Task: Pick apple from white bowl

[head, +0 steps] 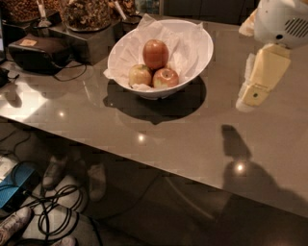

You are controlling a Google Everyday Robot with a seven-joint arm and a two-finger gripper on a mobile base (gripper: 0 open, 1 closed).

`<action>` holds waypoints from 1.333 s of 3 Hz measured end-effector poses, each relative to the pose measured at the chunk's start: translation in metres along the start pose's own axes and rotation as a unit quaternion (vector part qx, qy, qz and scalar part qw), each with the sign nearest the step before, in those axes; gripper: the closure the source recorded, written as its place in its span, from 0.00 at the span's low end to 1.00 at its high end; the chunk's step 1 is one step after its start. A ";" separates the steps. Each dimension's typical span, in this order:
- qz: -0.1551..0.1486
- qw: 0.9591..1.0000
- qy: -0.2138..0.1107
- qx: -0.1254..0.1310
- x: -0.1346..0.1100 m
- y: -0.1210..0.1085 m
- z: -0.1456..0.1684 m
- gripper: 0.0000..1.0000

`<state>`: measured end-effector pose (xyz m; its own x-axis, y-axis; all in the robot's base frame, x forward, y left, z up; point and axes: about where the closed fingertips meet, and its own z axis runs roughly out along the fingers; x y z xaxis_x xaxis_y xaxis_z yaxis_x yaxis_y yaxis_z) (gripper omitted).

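Here, a wide glossy grey-brown tabletop (183,139) fills most of the view, slanting from upper left to lower right, with small points of light reflected on it. At the upper right edge, the robot's white arm housing (284,19) hangs over the table, and below it sits the cream-coloured two-finger gripper (251,96) – pointing downward, in the air above bare tabletop, well apart from the bowl on its right side. The gripper is fully open. Its dark shadow (236,141) falls on the table beneath.

Left of the gripper stands the large glossy white round bowl (204,45), lined with crumpled white paper (180,43). Inside rests the tall deep red apple (155,54) – toward the back, touching two smaller fruits in front of it: a yellow-green blushed apple (139,75) on the left and a red-yellow apple (165,77) on the right.

Behind the bowl, at the top left, are dark containers of nuts (86,14) and a black boxy device (36,50). On the floor below lie looped black cables (53,216).
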<state>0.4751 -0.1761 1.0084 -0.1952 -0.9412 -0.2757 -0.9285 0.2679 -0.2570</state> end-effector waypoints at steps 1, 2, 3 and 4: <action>-0.036 0.999 0.000 0.017 -0.025 -0.005 -0.004 0.00; -0.037 0.999 -0.001 0.019 -0.026 -0.006 -0.004 0.00; -0.023 0.999 -0.019 0.015 -0.043 -0.016 0.001 0.00; 0.006 1.000 -0.029 0.011 -0.073 -0.042 0.012 0.00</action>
<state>0.5323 -0.1159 1.0282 -0.1879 -0.9244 -0.3320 -0.9190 0.2847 -0.2727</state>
